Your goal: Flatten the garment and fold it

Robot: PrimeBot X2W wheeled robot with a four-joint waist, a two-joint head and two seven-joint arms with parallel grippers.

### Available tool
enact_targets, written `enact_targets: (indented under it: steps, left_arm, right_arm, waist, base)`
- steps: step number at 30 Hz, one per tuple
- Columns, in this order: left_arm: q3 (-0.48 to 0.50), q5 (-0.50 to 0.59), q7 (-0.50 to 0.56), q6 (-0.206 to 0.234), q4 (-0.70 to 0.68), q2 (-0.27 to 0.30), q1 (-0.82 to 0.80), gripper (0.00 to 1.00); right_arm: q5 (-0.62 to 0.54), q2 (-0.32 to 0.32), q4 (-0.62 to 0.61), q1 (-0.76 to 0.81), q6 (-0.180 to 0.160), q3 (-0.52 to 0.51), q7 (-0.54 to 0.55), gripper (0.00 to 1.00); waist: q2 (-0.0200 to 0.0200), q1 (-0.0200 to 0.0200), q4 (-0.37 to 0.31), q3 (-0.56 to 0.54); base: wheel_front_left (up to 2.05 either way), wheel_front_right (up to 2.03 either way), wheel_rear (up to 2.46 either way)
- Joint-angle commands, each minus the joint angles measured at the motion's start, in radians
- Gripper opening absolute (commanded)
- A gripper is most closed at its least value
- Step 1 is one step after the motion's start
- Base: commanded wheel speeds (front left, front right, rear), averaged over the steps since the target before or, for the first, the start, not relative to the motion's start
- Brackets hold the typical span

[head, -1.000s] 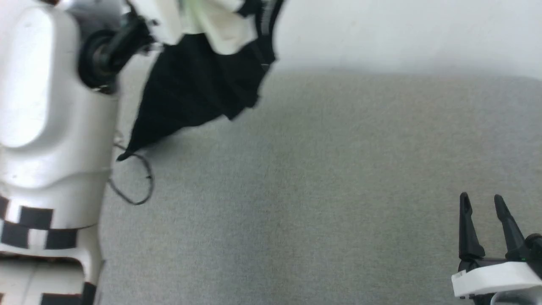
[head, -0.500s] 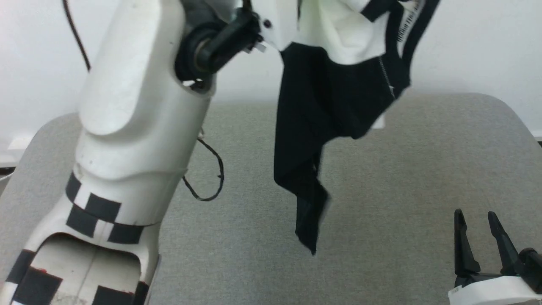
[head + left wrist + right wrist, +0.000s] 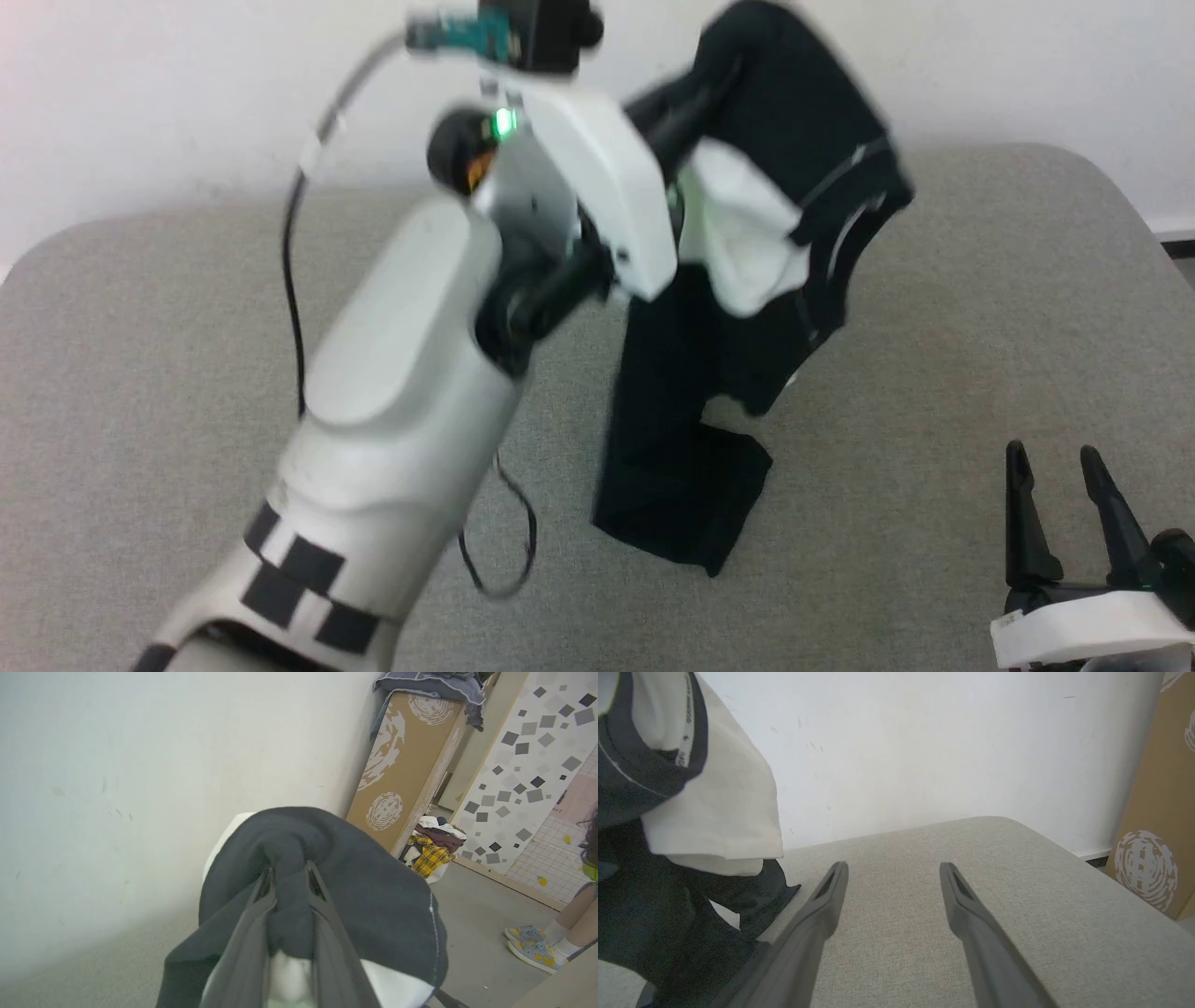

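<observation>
Clenching limp, soft black-and-white T-shirt (image 3: 691, 439) in left gripper (image 3: 286, 873) above grey cloth-topped table (image 3: 934, 327); holding right gripper (image 3: 1055, 457) splayed, empty, over that table. Likely light, floppy: worth pinching dangling black corner (image 3: 695, 532).

- Type of place: a robot test room or lab for handling clothes, not a home.
- Bench (image 3: 980, 308): wide, covered in plain grey cloth, rounded corners, set against a bare white wall (image 3: 140, 765).
- Cardboard box (image 3: 406, 765): tall, white swirl prints, clothes (image 3: 430, 683) piled on top.
- Heap of clothes (image 3: 432, 847): mixed, one yellow plaid, on the grey floor (image 3: 472, 914) beside the box.
- Patterned wall (image 3: 528, 756): white, scattered grey squares.
- Garment (image 3: 681, 420): black and white, hanging over my bench.
- Person's feet (image 3: 532, 947): in sneakers, on that floor.
</observation>
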Motion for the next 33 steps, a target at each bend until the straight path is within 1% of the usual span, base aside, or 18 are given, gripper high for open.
enact_targets:
  steps: [1,5,6,10,13,16,18,20,21,22,24,29,32,33]
  left_arm:
    - [-0.019,-0.003,-0.041,0.008,0.027,-0.004,0.062,0.00]
    - [-0.064,-0.008,-0.104,0.033,0.106,-0.006,0.166,0.00]
    - [-0.064,-0.008,-0.104,0.033,0.106,-0.006,0.166,0.00]
    - [-0.098,-0.043,-0.135,0.075,0.189,-0.006,0.233,0.00]
    - [-0.139,-0.028,-0.112,0.099,0.279,-0.006,0.252,0.00]
    - [-0.188,-0.004,-0.052,0.114,0.373,-0.006,0.260,0.00]
    - [-0.204,0.000,-0.024,0.126,0.421,-0.006,0.262,0.00]
    - [-0.207,-0.003,-0.035,0.136,0.442,-0.006,0.256,0.00]
    - [-0.204,-0.008,-0.054,0.142,0.442,-0.006,0.250,0.20]
    - [-0.205,-0.014,-0.071,0.145,0.439,-0.006,0.245,1.00]
    - [-0.207,-0.027,-0.104,0.144,0.425,-0.006,0.230,1.00]
    - [-0.225,-0.024,-0.161,0.125,0.373,-0.007,0.191,1.00]
    - [-0.228,-0.005,-0.193,0.134,0.327,0.001,0.183,1.00]
    - [-0.230,0.005,-0.203,0.143,0.308,0.007,0.181,1.00]
  right_arm:
    - [0.005,0.002,-0.004,-0.016,-0.001,-0.003,-0.005,1.00]
    - [-0.002,0.002,-0.008,-0.030,-0.001,-0.010,-0.005,1.00]
    - [-0.002,0.002,-0.008,-0.030,-0.001,-0.010,-0.005,1.00]
    - [-0.005,0.002,-0.010,-0.052,-0.001,-0.004,-0.005,1.00]
    - [-0.005,0.002,-0.009,-0.069,-0.001,0.009,-0.005,1.00]
    - [-0.003,0.002,-0.007,-0.082,-0.001,0.019,-0.005,1.00]
    - [-0.002,0.002,-0.005,-0.088,-0.001,0.020,-0.005,1.00]
    - [-0.002,0.002,-0.004,-0.090,-0.001,0.017,-0.005,1.00]
    - [-0.002,0.002,-0.004,-0.091,-0.001,0.013,-0.005,1.00]
    - [-0.002,0.002,-0.004,-0.091,-0.001,0.008,-0.005,1.00]
    - [-0.006,0.002,-0.002,-0.089,-0.001,-0.002,-0.005,1.00]
    - [-0.012,0.002,0.001,-0.077,-0.001,-0.013,-0.005,1.00]
    - [-0.010,0.002,0.003,-0.067,-0.001,-0.012,-0.005,1.00]
    - [-0.010,0.002,0.003,-0.063,-0.001,-0.010,-0.005,1.00]
  waist:
    - [0.0000,-0.0002,-0.005,0.021]
    - [0.0000,-0.0002,0.003,0.044]
    - [0.0000,-0.0002,0.003,0.044]
    - [0.0000,-0.0002,-0.001,0.073]
    - [0.0000,-0.0002,-0.008,0.095]
    - [0.0000,-0.0002,-0.019,0.116]
    - [0.0000,-0.0002,-0.025,0.125]
    - [0.0000,-0.0002,-0.027,0.133]
    - [0.0000,-0.0002,-0.026,0.136]
    - [0.0000,-0.0002,-0.023,0.137]
    - [0.0000,-0.0002,-0.013,0.135]
    - [0.0000,-0.0002,0.022,0.110]
    - [0.0000,-0.0002,0.045,0.089]
    - [0.0000,-0.0002,0.052,0.083]
  base:
    - [0.00,0.00,0.00]
    - [0.00,0.00,0.00]
    - [0.00,0.00,0.00]
    - [0.00,0.00,0.00]
    - [0.00,0.00,0.00]
    - [0.00,0.00,0.00]
    - [0.00,0.00,0.00]
    - [0.00,0.00,0.00]
    - [0.00,0.00,0.00]
    - [0.00,0.00,0.00]
    - [0.00,0.00,0.00]
    - [0.00,0.00,0.00]
    - [0.00,0.00,0.00]
    - [0.00,0.00,0.00]
